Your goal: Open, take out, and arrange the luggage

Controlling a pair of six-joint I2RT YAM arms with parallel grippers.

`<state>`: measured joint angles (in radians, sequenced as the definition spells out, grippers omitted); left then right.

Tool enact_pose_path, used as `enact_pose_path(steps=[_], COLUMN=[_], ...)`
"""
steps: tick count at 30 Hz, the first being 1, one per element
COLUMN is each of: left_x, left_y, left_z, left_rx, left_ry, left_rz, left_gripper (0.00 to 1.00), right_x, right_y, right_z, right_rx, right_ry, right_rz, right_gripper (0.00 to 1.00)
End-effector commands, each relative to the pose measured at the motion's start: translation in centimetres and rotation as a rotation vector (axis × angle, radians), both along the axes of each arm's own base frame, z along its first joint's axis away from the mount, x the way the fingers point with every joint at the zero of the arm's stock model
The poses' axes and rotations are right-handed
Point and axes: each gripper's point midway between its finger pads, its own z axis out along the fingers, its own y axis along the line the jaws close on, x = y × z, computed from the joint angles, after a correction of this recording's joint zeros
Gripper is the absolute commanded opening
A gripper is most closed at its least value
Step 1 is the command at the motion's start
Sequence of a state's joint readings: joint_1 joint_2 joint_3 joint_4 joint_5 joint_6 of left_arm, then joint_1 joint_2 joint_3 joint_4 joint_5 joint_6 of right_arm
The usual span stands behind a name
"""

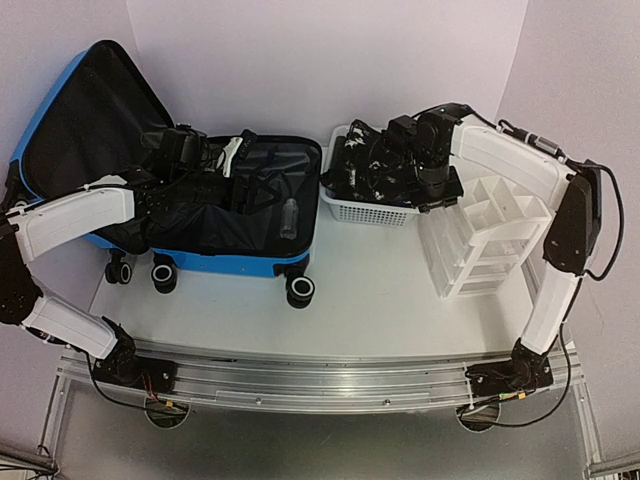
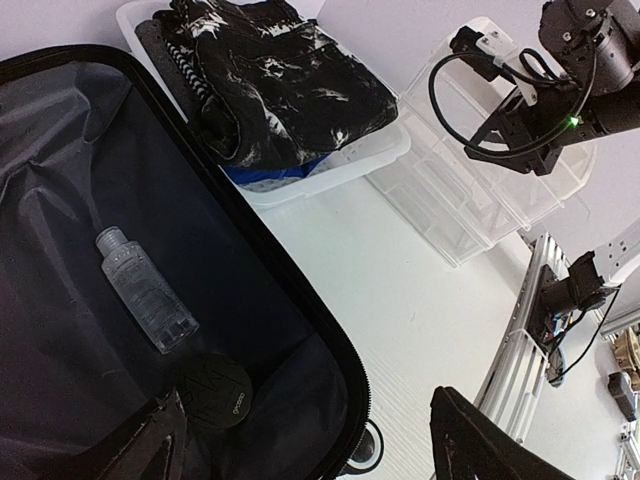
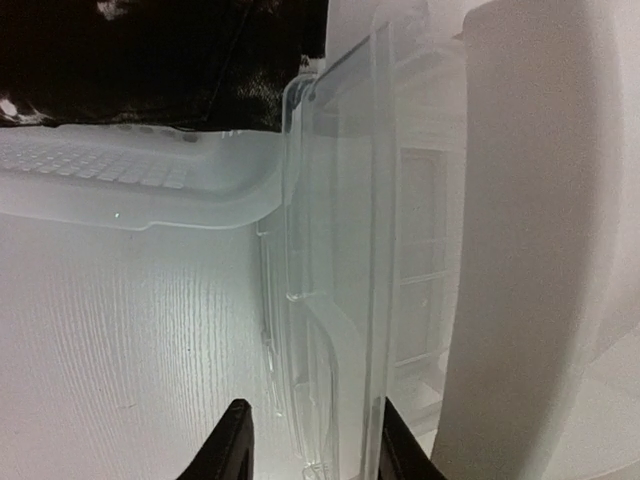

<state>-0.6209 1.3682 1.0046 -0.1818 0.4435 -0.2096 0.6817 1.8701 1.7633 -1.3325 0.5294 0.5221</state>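
The blue suitcase (image 1: 230,262) lies open on the table, its lid (image 1: 50,110) standing up at the back left and its black lining showing. Inside lie a clear bottle (image 1: 290,218), also in the left wrist view (image 2: 145,290), and a round black disc (image 2: 215,390). My left gripper (image 1: 225,165) hovers over the suitcase interior, open wide and empty (image 2: 320,455). My right gripper (image 1: 435,182) is open, its fingers (image 3: 230,445) astride the clear edge of the white organizer (image 3: 335,300).
A white perforated basket (image 1: 365,210) holding folded black clothes (image 2: 280,80) stands right of the suitcase. The compartmented organizer (image 1: 490,235) stands tilted at the right. The suitcase wheels (image 1: 300,290) face the near edge. White walls close the back and sides.
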Motion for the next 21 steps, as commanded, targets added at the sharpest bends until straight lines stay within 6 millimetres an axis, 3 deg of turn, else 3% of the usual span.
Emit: enact_pose_path(steps=[1,10,21], left_x=[-0.1,-0.2,-0.3], left_y=[0.2,0.2,0.3], left_z=[1.4,1.3,1.2], left_rx=[-0.032,-0.036,-0.041], left_ry=[-0.041,-0.043,-0.047], left_rz=[-0.003,-0.003,0.0], left_gripper=[0.83,0.83,0.83], right_x=[-1.4,-2.1,-2.7], right_y=[0.2,3.9,8.1], right_z=[-0.6,3.6,1.5], right_rx=[0.061,0.467,0.621], right_ry=[0.062,-0.007,0.132], right_rz=[-0.067,-0.114,-0.072], right_gripper=[0.26,0.05,0.05])
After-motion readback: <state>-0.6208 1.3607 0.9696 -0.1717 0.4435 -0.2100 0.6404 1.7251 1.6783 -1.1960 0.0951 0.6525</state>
